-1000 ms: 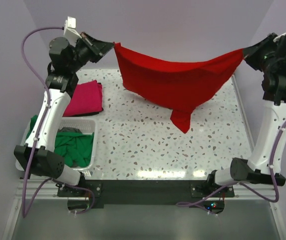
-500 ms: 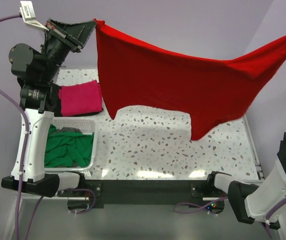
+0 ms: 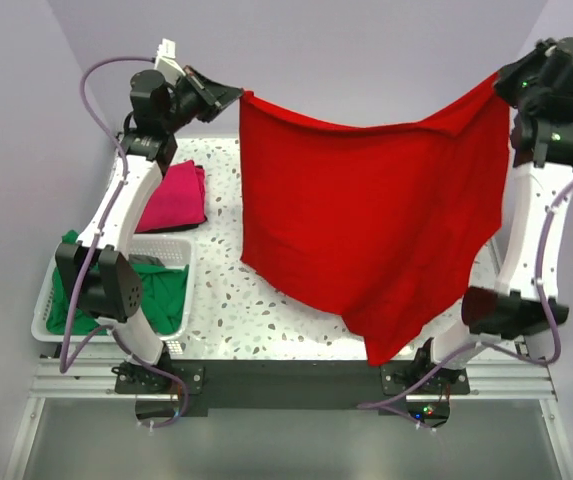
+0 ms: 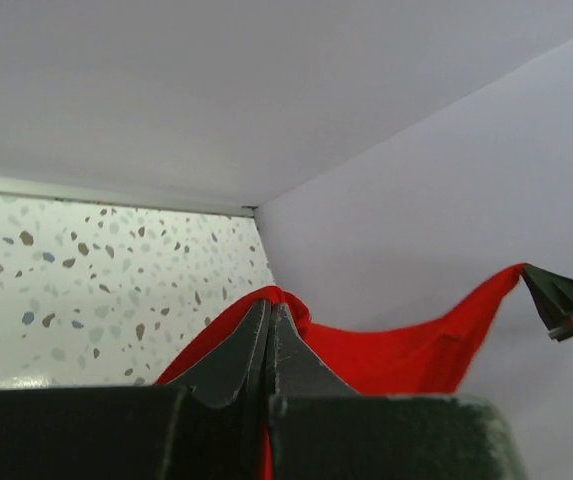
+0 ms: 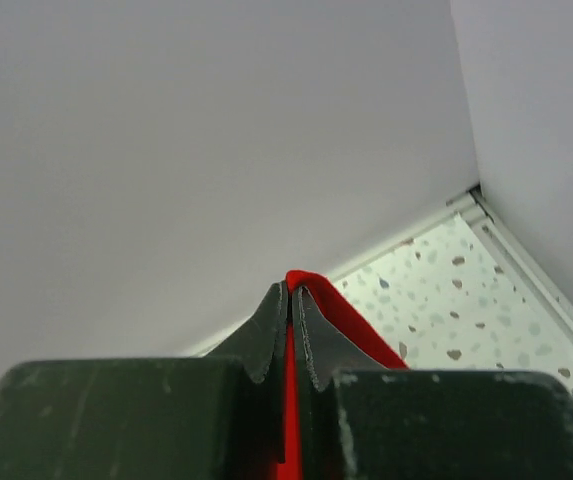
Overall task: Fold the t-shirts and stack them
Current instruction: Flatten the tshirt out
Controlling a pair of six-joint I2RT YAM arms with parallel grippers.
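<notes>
A large red t-shirt (image 3: 366, 215) hangs in the air above the table, spread between both arms. My left gripper (image 3: 238, 96) is shut on its upper left corner, and the red cloth (image 4: 386, 350) shows pinched at the tips of my left gripper (image 4: 270, 310). High at the right, my right gripper (image 3: 498, 84) is shut on the other corner, the red cloth (image 5: 351, 315) pinched in my right gripper (image 5: 290, 290). The shirt's lowest corner hangs near the table's front edge. A folded magenta-pink t-shirt (image 3: 176, 197) lies at the back left. A green t-shirt (image 3: 161, 295) sits crumpled in the basket.
A white mesh basket (image 3: 171, 246) stands at the front left of the speckled table (image 3: 226, 290). Purple walls close in the back and both sides. The hanging red shirt hides most of the table's middle and right.
Both arms have swung with the red shirt: the left gripper came lower and rightward, the right one went toward the back. The shirt now hangs as a flat sheet reaching the front edge.
</notes>
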